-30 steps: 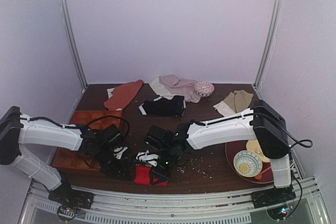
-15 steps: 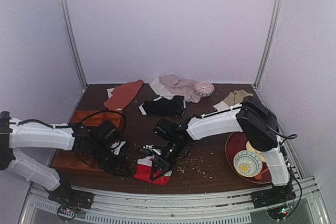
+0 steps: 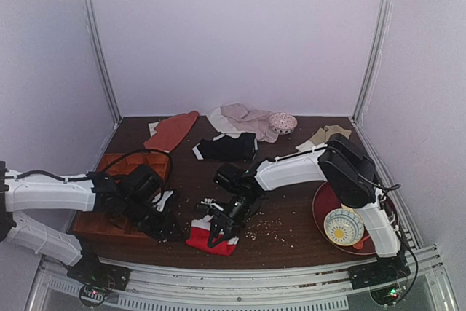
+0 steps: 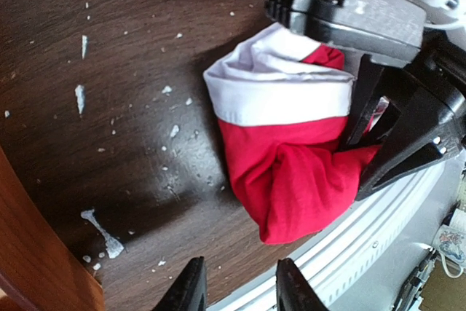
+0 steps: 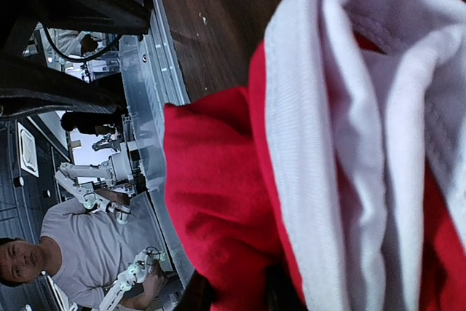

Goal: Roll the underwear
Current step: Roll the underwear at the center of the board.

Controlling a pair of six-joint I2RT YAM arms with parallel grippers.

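Note:
The underwear (image 3: pixel 210 241) lies as a bunched red bundle with a white waistband at the table's front edge, between the two arms. My right gripper (image 3: pixel 220 225) reaches down onto it from behind and is shut on its right end. In the right wrist view red fabric (image 5: pixel 218 202) and white waistband (image 5: pixel 328 143) fill the frame, with my right gripper (image 5: pixel 237 293) pinching the red cloth. My left gripper (image 3: pixel 170 229) stands to the left of the bundle, open and holding nothing. Its wrist view shows the underwear (image 4: pixel 284 172) a short way ahead of my left gripper (image 4: pixel 240 288), not touching it.
A brown compartment tray (image 3: pixel 120 172) sits under the left arm. Behind lie black briefs (image 3: pixel 227 148), an orange cloth (image 3: pixel 171 130), a pinkish garment (image 3: pixel 244 118), a patterned bowl (image 3: pixel 282 122) and a tan garment (image 3: pixel 328 138). A red plate (image 3: pixel 320 216) with a bowl stands at the right. Crumbs dot the table; the metal rail (image 3: pixel 255 276) runs close in front.
My left gripper has opened wider and drawn back left off the bundle. The right arm has swung its wrist round over the underwear, which now shows more fully.

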